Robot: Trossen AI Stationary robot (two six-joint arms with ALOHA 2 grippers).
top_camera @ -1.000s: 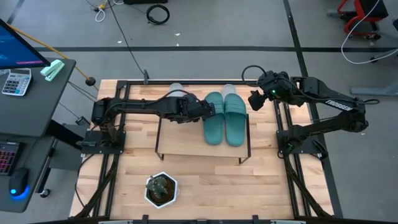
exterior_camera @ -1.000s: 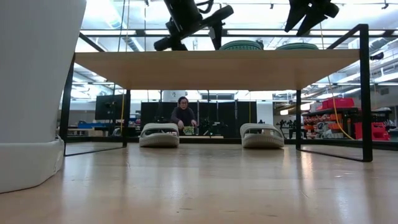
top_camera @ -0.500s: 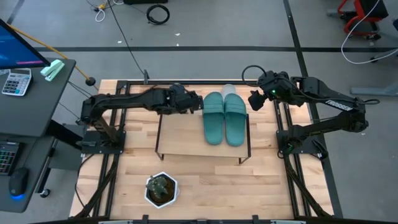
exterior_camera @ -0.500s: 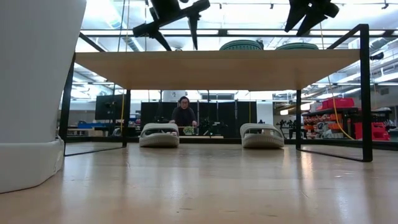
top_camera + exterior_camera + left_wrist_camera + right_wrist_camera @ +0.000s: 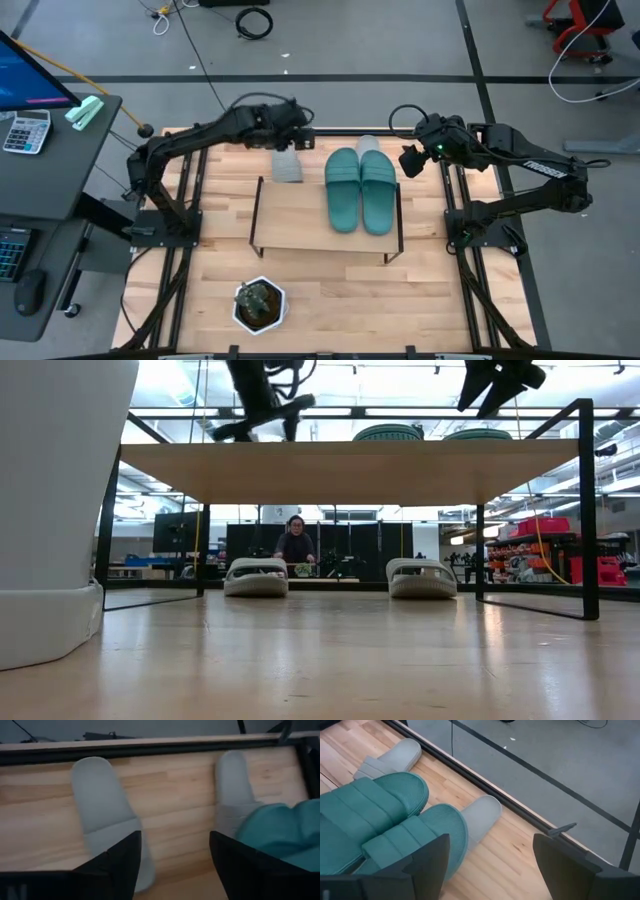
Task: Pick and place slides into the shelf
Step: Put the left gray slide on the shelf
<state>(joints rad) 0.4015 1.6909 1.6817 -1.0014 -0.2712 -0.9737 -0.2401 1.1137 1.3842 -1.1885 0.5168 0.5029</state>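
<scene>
Four slides show: two teal-green, two light grey. The teal-green pair (image 5: 360, 190) lies side by side, touching, on the right half of the shelf (image 5: 290, 225), long axes running from 12 to 6 o'clock in the high view, with the straps toward the 12 end. Nothing else rests on the shelf board.

The left grey slide (image 5: 287, 164) lies on the tabletop (image 5: 330, 300) just past the shelf's far edge, at about 11 o'clock from the shelf's middle, long axis also 12 to 6. The right grey slide (image 5: 367, 143) peeks out behind the teal pair at about 1 o'clock, mostly hidden from above. From table height both grey slides sit on the table behind the shelf, well apart.

The left gripper (image 5: 297, 136) hangs over the far table edge just beyond the left grey slide, fingers (image 5: 122, 862) spread and holding nothing. The right gripper (image 5: 409, 160) waits at 2 o'clock beside the shelf's far right corner, fingers (image 5: 432, 857) wide and empty.

One white pot with a cactus (image 5: 259, 304) stands at 7 o'clock.
</scene>
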